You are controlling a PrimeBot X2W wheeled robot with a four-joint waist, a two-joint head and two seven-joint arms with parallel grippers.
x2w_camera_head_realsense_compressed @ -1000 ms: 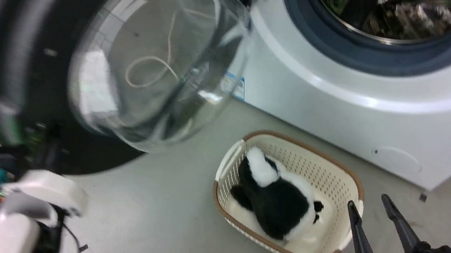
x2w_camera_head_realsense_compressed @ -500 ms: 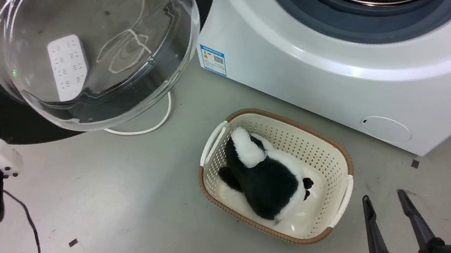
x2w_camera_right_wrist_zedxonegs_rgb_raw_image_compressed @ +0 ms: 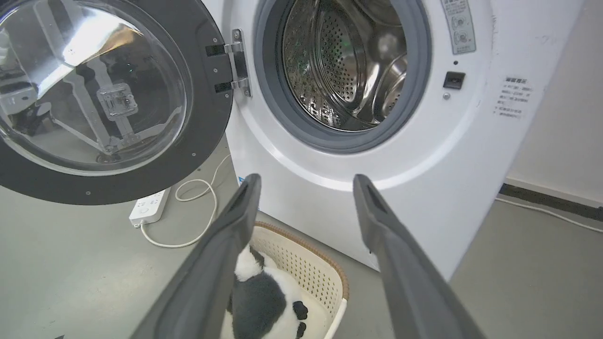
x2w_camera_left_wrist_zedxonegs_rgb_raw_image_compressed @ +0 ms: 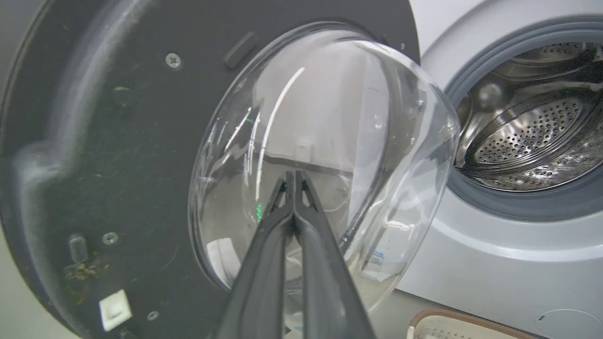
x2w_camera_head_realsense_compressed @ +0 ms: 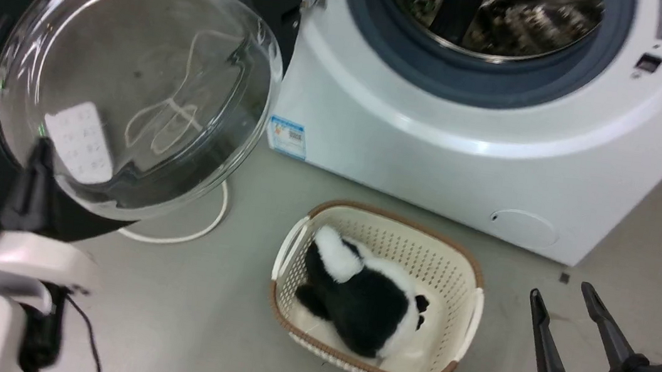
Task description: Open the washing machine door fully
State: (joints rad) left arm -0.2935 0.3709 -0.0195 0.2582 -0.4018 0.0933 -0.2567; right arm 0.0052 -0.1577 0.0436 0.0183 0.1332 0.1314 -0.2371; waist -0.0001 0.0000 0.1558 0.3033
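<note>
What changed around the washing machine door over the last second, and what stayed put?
The washing machine door has swung further from the drum opening and now stands wide on its hinge, no longer motion-blurred. The head camera shifted too. The left gripper stays shut, pointing at the door; the right gripper stays open and low. The basket and plush toy have not moved.

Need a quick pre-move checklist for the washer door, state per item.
1. Door clear of the drum opening: ok.
2. Door at its hinge stop: cannot tell.
3. Left claw shut, empty: ok.
4. Left claw touching the glass: cannot tell.
5. Right claw open, empty, apart from basket: ok.
6. Floor below door free: not ok, cable and power strip lie there.
</note>
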